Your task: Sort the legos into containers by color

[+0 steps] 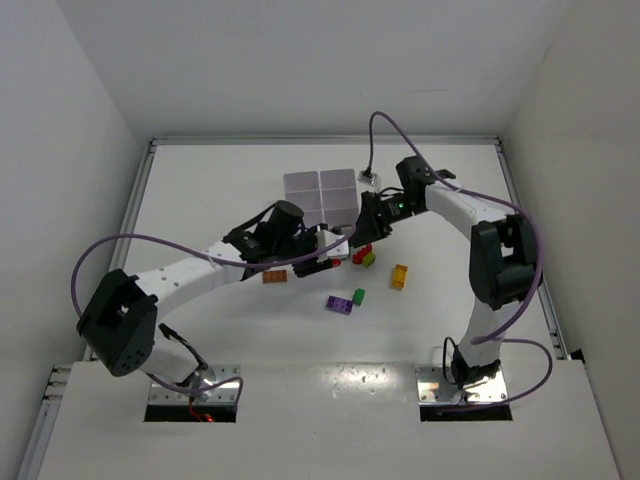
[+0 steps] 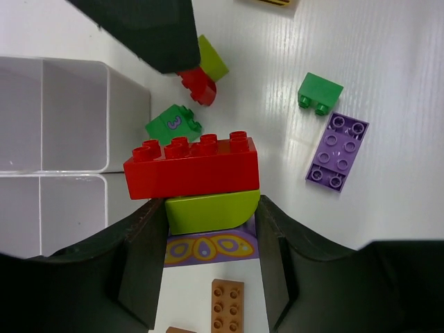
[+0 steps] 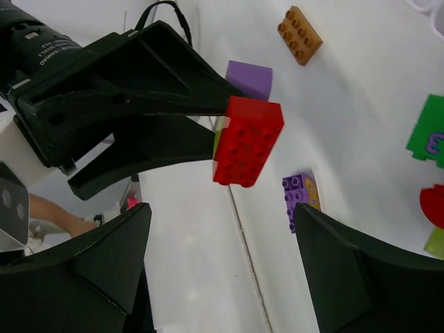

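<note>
My left gripper (image 2: 211,225) is shut on a stack of legos: a red brick (image 2: 192,165) on a lime curved brick (image 2: 208,211) on a purple patterned brick (image 2: 211,247). It holds the stack above the table, just in front of the white containers (image 2: 69,166). The top view shows the left gripper (image 1: 335,251) by the containers (image 1: 320,196). My right gripper (image 3: 222,239) is open and empty, facing the red brick (image 3: 248,142); the top view shows it (image 1: 366,226) just beyond the left one. One of its fingers (image 2: 146,31) hangs over a small red piece (image 2: 199,87).
Loose legos lie on the table: a green brick marked 3 (image 2: 173,125), a lime piece (image 2: 213,59), a green brick (image 2: 320,92), a purple plate (image 2: 336,151), an orange plate (image 2: 227,305). A yellow-orange brick (image 1: 399,275) lies to the right. White walls enclose the table.
</note>
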